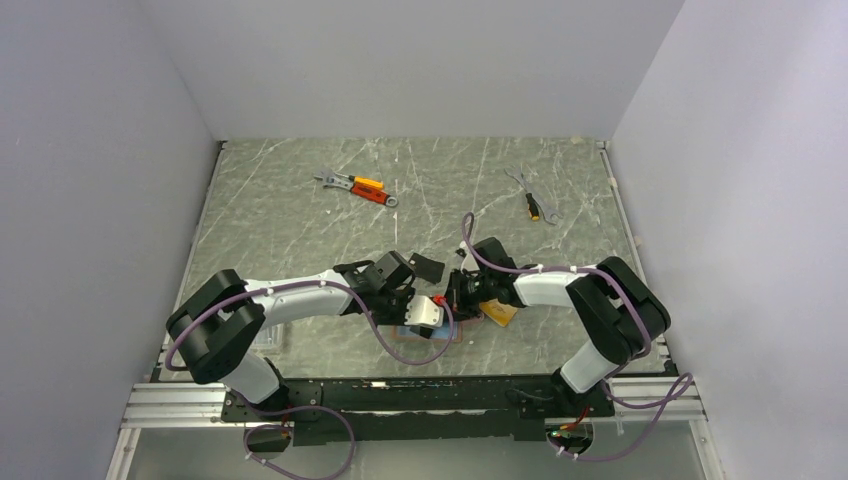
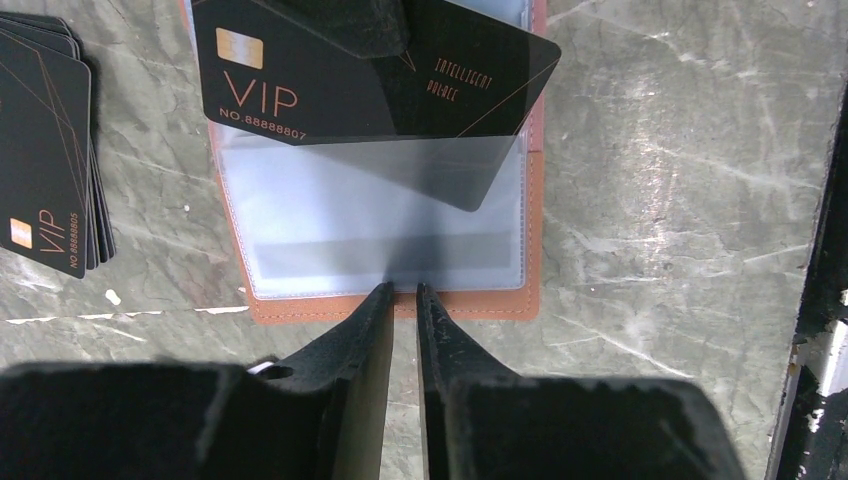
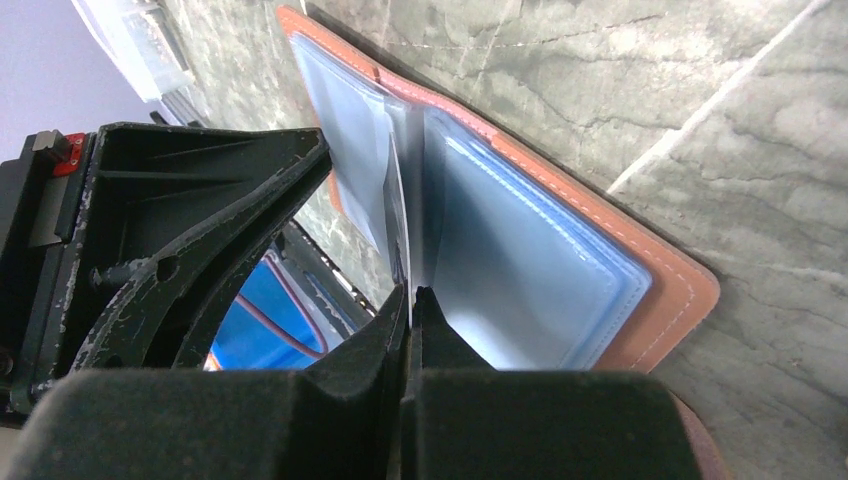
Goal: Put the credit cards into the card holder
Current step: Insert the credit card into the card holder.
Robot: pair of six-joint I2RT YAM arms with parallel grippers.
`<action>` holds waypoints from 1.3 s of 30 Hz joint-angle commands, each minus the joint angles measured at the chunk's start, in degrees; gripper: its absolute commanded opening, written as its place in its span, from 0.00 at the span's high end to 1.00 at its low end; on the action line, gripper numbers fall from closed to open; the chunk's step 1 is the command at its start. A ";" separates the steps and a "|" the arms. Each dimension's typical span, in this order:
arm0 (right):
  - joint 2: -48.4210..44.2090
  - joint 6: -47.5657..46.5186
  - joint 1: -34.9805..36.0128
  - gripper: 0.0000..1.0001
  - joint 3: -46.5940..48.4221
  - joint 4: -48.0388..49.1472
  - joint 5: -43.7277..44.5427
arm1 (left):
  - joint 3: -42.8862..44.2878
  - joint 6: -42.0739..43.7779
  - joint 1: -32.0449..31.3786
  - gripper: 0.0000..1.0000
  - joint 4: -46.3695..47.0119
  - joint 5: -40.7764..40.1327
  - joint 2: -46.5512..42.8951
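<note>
The card holder [image 2: 300, 310] lies open on the marble table, brown leather round clear plastic sleeves [image 2: 370, 220]. A black VIP card [image 2: 330, 100] slants into the top of a sleeve, and its lower corner shows through the plastic. A dark fingertip [image 2: 340, 25] of my right gripper sits on that card's upper edge. In the right wrist view my right gripper [image 3: 411, 292] is shut on a thin sheet seen edge-on over the holder [image 3: 660, 300]. My left gripper [image 2: 403, 290] stands at the holder's near leather edge, its jaws a narrow gap apart with nothing between. Several black cards [image 2: 45, 150] are stacked behind the holder.
An orange-gold card [image 1: 498, 312] lies under the right arm's wrist. Orange-handled tools [image 1: 360, 188] and a small tool [image 1: 535, 205] lie far back on the table. The left gripper's body [image 3: 180, 230] crowds the holder's other side. A black rail [image 2: 825, 250] runs along the table edge.
</note>
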 commanded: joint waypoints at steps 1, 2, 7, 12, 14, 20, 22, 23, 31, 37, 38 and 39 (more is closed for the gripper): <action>-1.99 -0.74 0.12 1.00 1.09 -2.65 3.06 | -0.74 -0.50 -0.22 0.81 -2.28 0.22 -0.10; -2.00 -0.73 0.17 1.00 1.21 -2.65 3.15 | -1.00 -0.50 -0.22 0.81 -2.20 0.13 -0.14; -0.78 -0.99 0.20 1.00 2.85 -4.54 3.35 | -1.74 -0.67 -0.23 0.81 -2.10 0.09 -0.65; 0.79 -2.68 0.18 1.00 5.99 -8.45 2.79 | -2.12 -0.62 -0.24 0.82 -1.72 -0.13 -1.15; 1.53 -3.43 0.18 1.00 6.58 -9.32 2.09 | -2.34 -0.52 -0.22 0.82 -1.61 -0.28 -1.07; 3.31 -4.63 0.27 1.00 6.08 -11.00 0.56 | -2.57 -0.29 -0.28 0.83 -1.58 -0.81 -0.88; 3.67 -4.98 0.22 1.00 5.85 -11.32 0.22 | -2.65 -0.12 -0.23 0.83 -1.58 -0.99 -1.05; 3.82 -5.15 0.18 1.00 5.81 -11.56 0.12 | -2.66 0.01 -0.26 0.84 -1.63 -1.15 -1.06; 6.33 -7.58 0.08 1.00 8.07 -14.05 -1.28 | -2.92 0.02 -0.22 0.85 -1.49 -1.31 -1.24; 9.27 -9.58 0.08 1.00 11.12 -15.11 -2.62 | -3.23 -0.05 -0.24 0.85 -1.39 -1.30 -1.23; 10.19 -9.86 0.10 1.00 11.59 -15.32 -2.89 | -3.13 -0.06 -0.22 0.85 -1.40 -1.23 -1.24; 10.73 -10.13 0.09 1.00 11.90 -15.51 -3.04 | -3.12 -0.05 -0.22 0.85 -1.48 -1.22 -1.31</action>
